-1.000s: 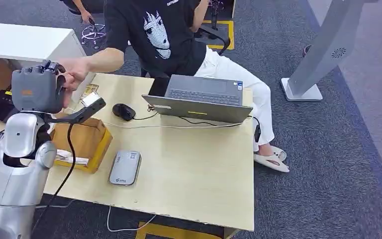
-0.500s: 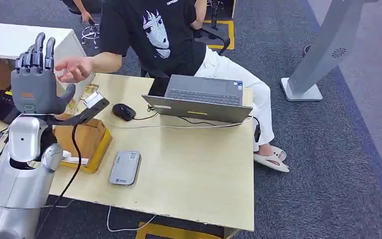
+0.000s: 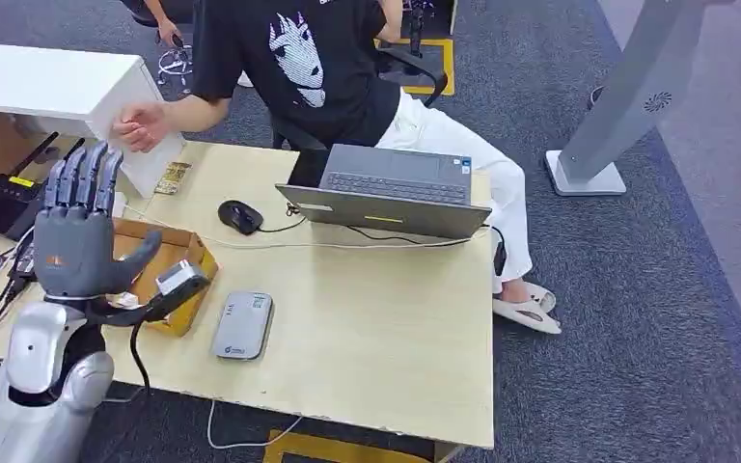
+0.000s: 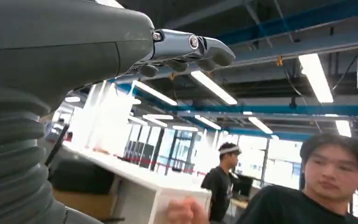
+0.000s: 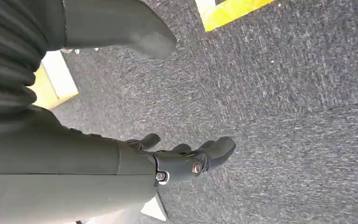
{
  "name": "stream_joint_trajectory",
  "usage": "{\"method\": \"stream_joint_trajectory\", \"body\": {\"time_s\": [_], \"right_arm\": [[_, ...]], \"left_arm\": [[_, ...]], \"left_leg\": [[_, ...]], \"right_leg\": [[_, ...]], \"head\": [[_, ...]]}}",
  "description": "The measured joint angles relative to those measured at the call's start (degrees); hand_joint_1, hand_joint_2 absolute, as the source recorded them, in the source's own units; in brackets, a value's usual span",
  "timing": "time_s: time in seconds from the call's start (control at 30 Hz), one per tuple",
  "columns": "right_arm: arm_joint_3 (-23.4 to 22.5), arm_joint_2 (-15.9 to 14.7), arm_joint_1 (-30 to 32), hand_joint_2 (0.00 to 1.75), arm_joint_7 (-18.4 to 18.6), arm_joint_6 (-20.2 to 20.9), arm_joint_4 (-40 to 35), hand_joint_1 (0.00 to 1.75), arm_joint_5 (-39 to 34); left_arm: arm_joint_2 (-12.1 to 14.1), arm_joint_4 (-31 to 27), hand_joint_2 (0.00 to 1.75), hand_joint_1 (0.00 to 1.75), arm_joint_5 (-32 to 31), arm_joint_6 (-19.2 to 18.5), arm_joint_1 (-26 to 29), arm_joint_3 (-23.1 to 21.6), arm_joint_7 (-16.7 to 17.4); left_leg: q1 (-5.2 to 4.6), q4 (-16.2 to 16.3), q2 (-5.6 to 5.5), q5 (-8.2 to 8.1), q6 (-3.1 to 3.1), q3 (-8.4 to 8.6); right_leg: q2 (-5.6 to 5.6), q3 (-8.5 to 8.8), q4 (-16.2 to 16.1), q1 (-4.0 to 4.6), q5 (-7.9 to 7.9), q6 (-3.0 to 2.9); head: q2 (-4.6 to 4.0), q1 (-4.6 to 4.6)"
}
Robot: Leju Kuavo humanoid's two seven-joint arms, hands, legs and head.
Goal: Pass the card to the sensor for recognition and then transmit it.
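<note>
My left hand [image 3: 79, 231] is raised above the cardboard box [image 3: 166, 272] at the table's left, palm forward, fingers spread, holding nothing. In the left wrist view its fingers [image 4: 191, 46] stretch out toward the ceiling. The grey card sensor [image 3: 242, 325] lies flat on the table to the right of the box. A person's hand [image 3: 140, 125] is closed near the table's far left corner; I cannot make out a card in it. My right hand [image 5: 186, 156] hangs over the carpet with nothing in it.
A person in a black shirt [image 3: 299, 58] sits behind the table [image 3: 367, 328]. An open laptop [image 3: 391, 188], a black mouse [image 3: 239, 216] and a cable lie at the far side. A small yellowish packet [image 3: 172, 177] lies by a white cabinet [image 3: 48, 87].
My left hand opened from a closed grip at the person's hand, then came down and back toward me over the box. The person's hand stayed near the table's far corner.
</note>
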Motion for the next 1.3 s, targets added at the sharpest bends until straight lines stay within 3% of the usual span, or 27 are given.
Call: {"method": "stream_joint_trajectory", "body": {"time_s": [0.13,0.4,0.63,0.8,1.07,1.3], "right_arm": [[-0.98,0.17,0.08,1.75,-0.85,0.0,0.0,0.0,-0.92],[-1.88,0.26,0.04,1.75,-1.38,0.0,0.0,0.0,-1.18],[-3.24,0.42,0.11,1.75,-1.13,-0.5,-0.04,0.0,-2.45],[-4.39,0.68,0.12,1.75,-0.85,-0.68,-0.07,0.0,-3.63],[-6.32,1.42,0.23,1.75,-0.9,-1.27,-0.39,0.0,-5.07],[-7.12,1.62,0.24,1.75,-1.16,-0.92,-0.61,0.0,-5.09]], "left_arm": [[-0.59,-3.28,1.75,0.0,2.12,0.87,7.65,1.95,-1.73],[-1.75,-5.83,1.75,0.0,4.02,0.83,11.6,4.78,-3.23],[-4.87,-10.0,1.75,0.0,9.61,6.86,18.58,7.65,-9.11],[-7.48,-13.02,1.75,0.0,11.45,8.68,22.73,8.41,-12.43],[-9.84,-17.46,1.75,0.0,11.27,5.2,30.58,9.33,-13.33],[-9.59,-17.68,1.75,0.0,2.02,-5.34,32.61,11.87,-7.05]], "left_leg": [[0.01,0.0,-0.04,-0.02,0.02,-0.01],[0.02,0.0,-0.11,0.02,-0.01,0.04],[0.0,0.0,-0.14,-0.01,0.02,-0.01],[0.0,0.0,-0.16,-0.05,0.01,-0.03],[0.02,0.0,-0.17,-0.11,-0.04,0.05],[0.05,0.0,-0.18,-0.1,-0.04,0.05]], "right_leg": [[-0.08,-0.02,-0.02,0.0,-0.03,-0.01],[-0.14,0.06,0.0,0.0,0.0,-0.02],[-0.16,0.05,-0.02,0.0,-0.03,0.0],[-0.19,0.06,-0.03,0.0,-0.06,0.01],[-0.23,0.09,-0.02,0.0,-0.11,-0.02],[-0.25,0.1,-0.02,0.0,-0.14,-0.06]], "head": [[0.0,0.0],[0.0,0.0],[0.0,0.02],[0.0,0.0],[0.0,0.0],[-0.02,0.02]]}}
